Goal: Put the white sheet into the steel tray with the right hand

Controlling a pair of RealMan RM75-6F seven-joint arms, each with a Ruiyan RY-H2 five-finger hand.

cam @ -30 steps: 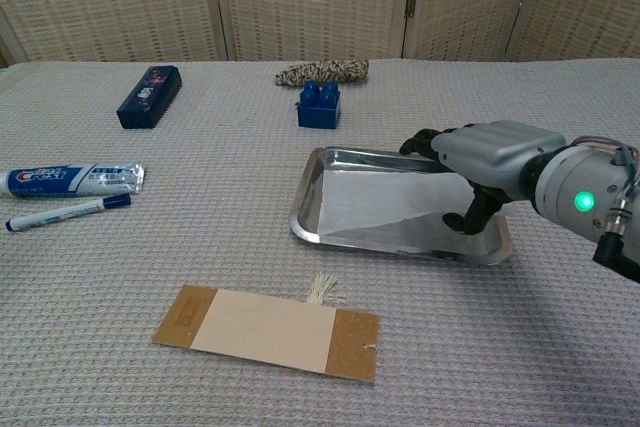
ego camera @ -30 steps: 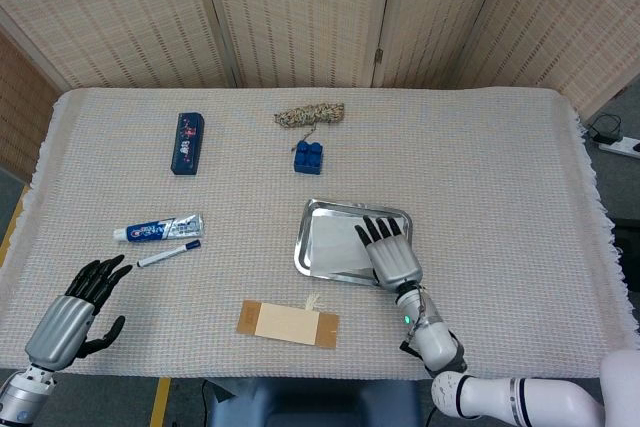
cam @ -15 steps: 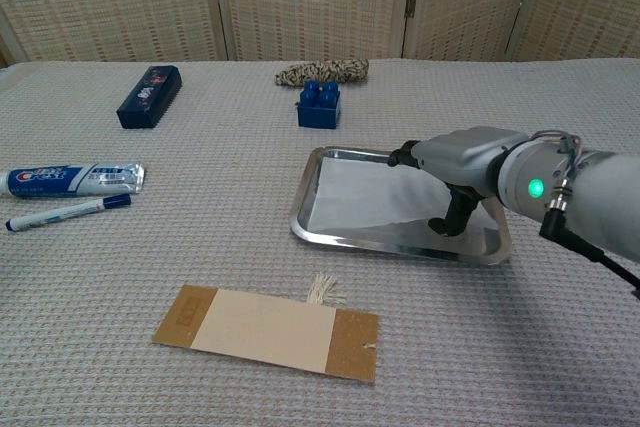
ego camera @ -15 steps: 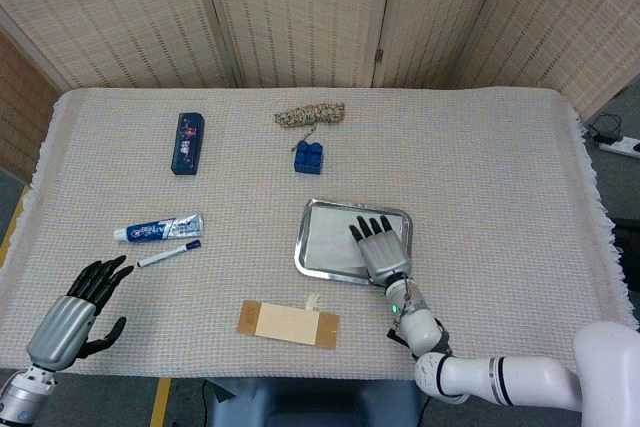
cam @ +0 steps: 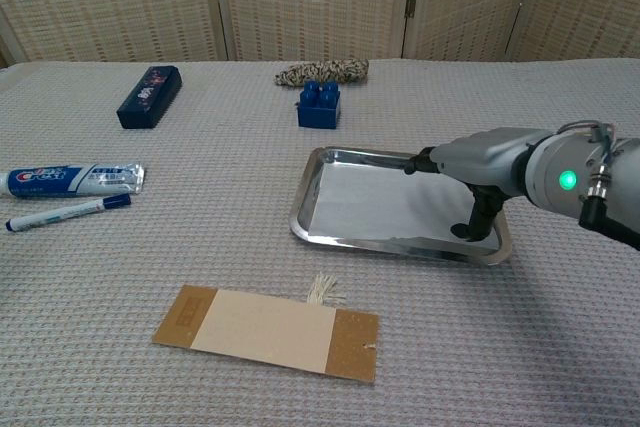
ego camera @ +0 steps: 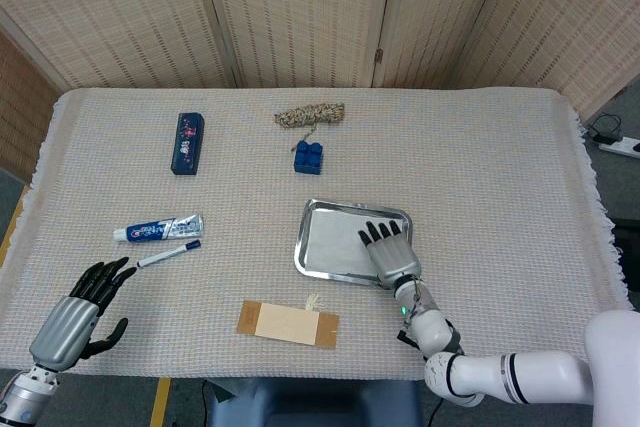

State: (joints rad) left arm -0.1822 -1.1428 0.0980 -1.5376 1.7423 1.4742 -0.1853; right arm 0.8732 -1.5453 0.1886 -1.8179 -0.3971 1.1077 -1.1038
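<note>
The steel tray [ego camera: 308,213] [cam: 303,209] sits right of the table's centre. The white sheet [ego camera: 330,241] [cam: 372,209] lies flat inside it, filling most of the floor. My right hand [ego camera: 390,251] [cam: 487,156] hovers over the tray's right end with its fingers stretched out level. Its thumb points down and touches the tray floor near the right rim; the hand grips nothing. My left hand [ego camera: 84,303] hovers at the table's near left corner with fingers spread and empty. It shows only in the head view.
A cardboard card [ego camera: 288,324] [cam: 268,331] lies just in front of the tray. A blue block [ego camera: 309,157] [cam: 319,104] and a rope bundle [ego camera: 309,114] sit behind it. A dark blue box [ego camera: 187,142], toothpaste [ego camera: 158,229] and a marker [ego camera: 168,253] lie to the left.
The sheet, tilted up at one side a second ago, now lies flat in the tray. My right hand has barely moved. The left hand stayed put.
</note>
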